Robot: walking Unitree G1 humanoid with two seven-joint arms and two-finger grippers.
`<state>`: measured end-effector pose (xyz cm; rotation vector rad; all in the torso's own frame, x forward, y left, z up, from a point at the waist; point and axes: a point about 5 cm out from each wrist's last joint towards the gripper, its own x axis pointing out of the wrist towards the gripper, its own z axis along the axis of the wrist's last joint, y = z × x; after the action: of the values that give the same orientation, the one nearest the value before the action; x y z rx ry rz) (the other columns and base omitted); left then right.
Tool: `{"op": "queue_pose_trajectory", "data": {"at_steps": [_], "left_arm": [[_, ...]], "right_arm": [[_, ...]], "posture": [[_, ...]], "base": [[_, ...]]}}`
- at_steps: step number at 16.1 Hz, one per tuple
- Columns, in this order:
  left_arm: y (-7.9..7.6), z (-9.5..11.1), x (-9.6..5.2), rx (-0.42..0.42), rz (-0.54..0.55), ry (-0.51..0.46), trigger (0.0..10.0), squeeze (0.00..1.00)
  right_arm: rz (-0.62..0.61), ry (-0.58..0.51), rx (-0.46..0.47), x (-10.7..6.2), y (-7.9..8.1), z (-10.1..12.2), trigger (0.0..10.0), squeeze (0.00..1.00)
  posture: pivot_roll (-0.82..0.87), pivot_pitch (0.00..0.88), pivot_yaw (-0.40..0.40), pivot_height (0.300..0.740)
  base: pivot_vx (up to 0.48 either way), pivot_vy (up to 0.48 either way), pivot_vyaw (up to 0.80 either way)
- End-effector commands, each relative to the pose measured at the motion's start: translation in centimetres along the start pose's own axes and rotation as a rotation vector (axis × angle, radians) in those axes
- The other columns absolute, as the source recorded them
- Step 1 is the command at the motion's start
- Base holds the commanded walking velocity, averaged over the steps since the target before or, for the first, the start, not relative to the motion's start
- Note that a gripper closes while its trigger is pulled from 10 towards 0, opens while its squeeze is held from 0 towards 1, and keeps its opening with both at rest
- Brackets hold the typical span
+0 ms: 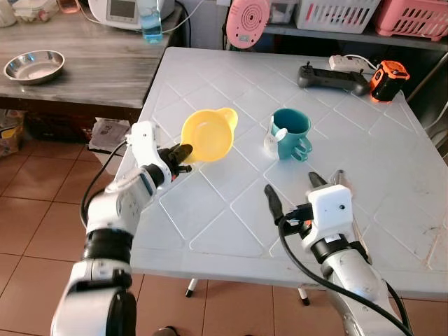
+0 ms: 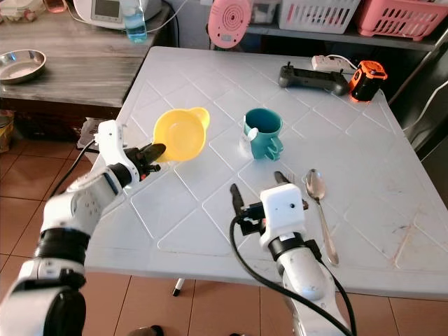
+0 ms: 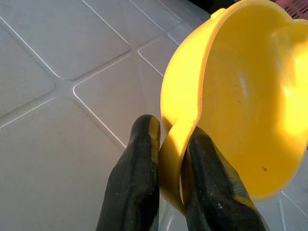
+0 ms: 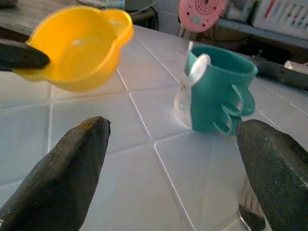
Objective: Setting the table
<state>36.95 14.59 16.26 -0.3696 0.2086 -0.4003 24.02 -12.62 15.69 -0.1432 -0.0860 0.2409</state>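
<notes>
Head eyes look down on the table (image 1: 231, 210) — wrists close (sharing it).

The bowl (image 1: 208, 134) sits in the left end effector (image 1: 183, 152), above the desk (image 1: 210, 203); the mug (image 1: 291, 134) stands ahead of the right end effector (image 2: 260, 187); the spoon (image 2: 320, 210) lies to its right.

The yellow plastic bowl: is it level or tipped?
Tipped: the yellow plastic bowl hangs above the white table, rim pinched by the left pincer.
</notes>
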Motion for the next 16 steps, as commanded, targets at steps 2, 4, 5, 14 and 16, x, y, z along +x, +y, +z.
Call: {"op": "queue_pose_trajectory", "data": {"at_steps": [2, 4, 5, 14, 16], "left_arm": [[-0.1, 0.7, -0.3, 0.032, 0.038, -0.017, 0.0, 0.0], [0.4, 1.3, -0.6, 0.052, 0.096, -0.048, 0.0, 0.0], [0.9, 1.8, -0.9, 0.07, 0.142, -0.092, 0.0, 0.0], [-0.3, 2.1, -3.5, 0.341, 0.114, -0.345, 0.0, 0.0], [-0.5, 0.9, -4.0, 0.363, 0.143, -0.345, 0.0, 0.0]], "right_arm": [[-0.03, -0.012, -0.012, 0.1, -0.5, 0.1, 10.0, 0.0], [-0.064, -0.022, -0.013, 0.1, -1.0, 0.1, 10.0, 0.0], [-0.09, -0.032, -0.016, 0.1, -1.3, 0.2, 10.0, 0.0], [-0.18, -0.068, -0.032, -0.1, -2.4, 0.5, 10.0, 0.0], [-0.196, -0.07, -0.041, -0.2, -2.7, 0.4, 10.0, 0.0]], "posture": [[0.2, 0.13, -0.067, 0.74], [0.2, 0.129, -0.063, 0.74], [0.2, 0.129, -0.063, 0.74], [0.2, 0.132, -0.056, 0.74], [0.2, 0.125, -0.06, 0.74]], "base": [[0.0, 0.0, 0.0], [0.0, 0.0, 0.0], [0.0, 0.0, 0.0], [0.0, 0.0, 0.0], [0.0, 0.0, 0.0]]}}
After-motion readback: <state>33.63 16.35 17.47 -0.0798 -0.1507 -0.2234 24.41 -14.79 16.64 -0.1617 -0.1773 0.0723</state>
